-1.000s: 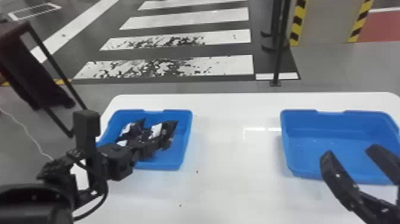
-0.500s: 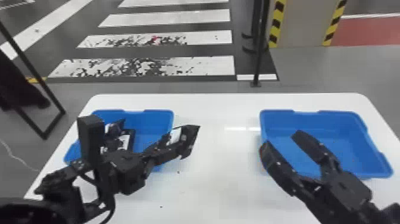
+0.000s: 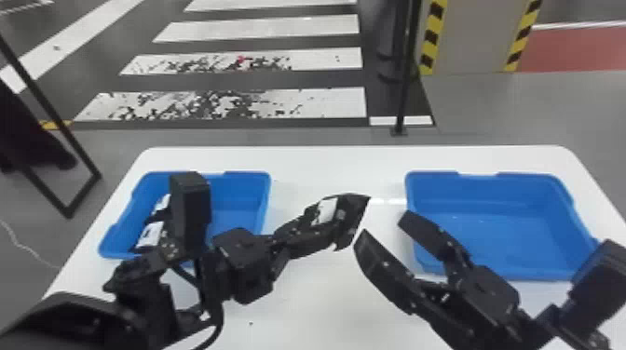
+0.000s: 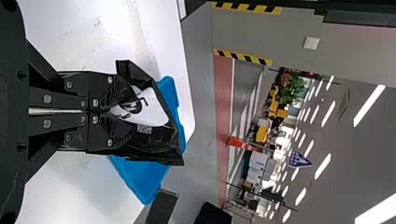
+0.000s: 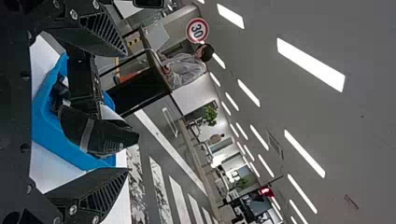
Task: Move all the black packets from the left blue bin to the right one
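In the head view my left gripper (image 3: pixel 321 228) is shut on a black packet (image 3: pixel 354 212) with a white label, above the table between the bins. The left wrist view has the same packet (image 4: pixel 161 142) clamped by the left gripper (image 4: pixel 126 113). My right gripper (image 3: pixel 379 223) stands open just right of the packet, not touching it; in the right wrist view the packet (image 5: pixel 107 137) shows between the parted fingers of the right gripper (image 5: pixel 126 112). More packets (image 3: pixel 150 234) lie in the left blue bin (image 3: pixel 237 179), partly hidden by the left arm. The right blue bin (image 3: pixel 503 209) holds no packet.
Both bins stand on a white table (image 3: pixel 326 163), with bare tabletop between them. A black post (image 3: pixel 405 84) rises from the floor beyond the table's far edge. The right arm partly covers the right bin's near side.
The left gripper has carried its packet out of the left bin toward the right. The right gripper has come leftward to meet it, while the head view has shifted.
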### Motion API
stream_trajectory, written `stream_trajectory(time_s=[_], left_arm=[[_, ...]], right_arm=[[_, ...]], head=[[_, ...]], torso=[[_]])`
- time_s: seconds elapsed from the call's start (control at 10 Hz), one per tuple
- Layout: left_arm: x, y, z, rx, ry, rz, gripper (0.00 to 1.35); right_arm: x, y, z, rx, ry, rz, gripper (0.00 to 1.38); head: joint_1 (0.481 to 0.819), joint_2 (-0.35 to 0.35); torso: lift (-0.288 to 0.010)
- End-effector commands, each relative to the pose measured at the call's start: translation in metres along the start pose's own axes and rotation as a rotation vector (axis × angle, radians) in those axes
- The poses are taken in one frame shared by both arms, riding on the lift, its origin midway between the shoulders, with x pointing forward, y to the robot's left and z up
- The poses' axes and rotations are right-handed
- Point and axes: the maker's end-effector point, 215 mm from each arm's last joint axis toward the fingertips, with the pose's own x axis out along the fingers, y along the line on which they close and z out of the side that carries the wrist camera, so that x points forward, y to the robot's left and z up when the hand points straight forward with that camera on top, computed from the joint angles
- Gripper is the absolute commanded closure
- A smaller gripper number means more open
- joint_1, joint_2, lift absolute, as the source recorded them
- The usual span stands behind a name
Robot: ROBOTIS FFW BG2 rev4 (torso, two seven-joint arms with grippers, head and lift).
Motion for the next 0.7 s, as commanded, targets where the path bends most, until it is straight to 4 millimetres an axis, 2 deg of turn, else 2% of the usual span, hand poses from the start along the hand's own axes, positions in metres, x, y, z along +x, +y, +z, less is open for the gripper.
stream_trajectory(time_s=[0.0,0.1,0.2,0.4,0.5,0.6], left_arm=[[0.01,-0.019,0.0,-0.012,-0.002,-0.052,1.22],[0.014,-0.028,0.0,-0.013,-0.003,-0.074,1.22],[0.018,-0.035,0.0,-0.019,-0.003,-0.094,1.22],[0.021,-0.042,-0.003,-0.033,0.001,-0.115,1.22],[0.021,-0.043,-0.003,-0.034,0.002,-0.118,1.22],[0.022,-0.045,-0.003,-0.036,0.0,-0.123,1.22]], right_arm=[[0.007,0.006,-0.007,0.028,0.006,0.026,0.16],[0.011,0.002,-0.011,0.041,0.012,0.028,0.16],[0.013,-0.004,-0.015,0.046,0.022,0.024,0.23],[0.017,-0.013,-0.018,0.054,0.027,0.019,0.61],[0.018,-0.017,-0.021,0.066,0.028,0.017,0.73],[0.019,-0.019,-0.026,0.079,0.04,0.013,0.96]], head=[[0.695,0.097],[0.695,0.09],[0.695,0.085],[0.695,0.06],[0.695,0.052],[0.695,0.048]], torso=[[-0.14],[-0.14],[-0.14],[-0.14],[-0.14],[-0.14]])
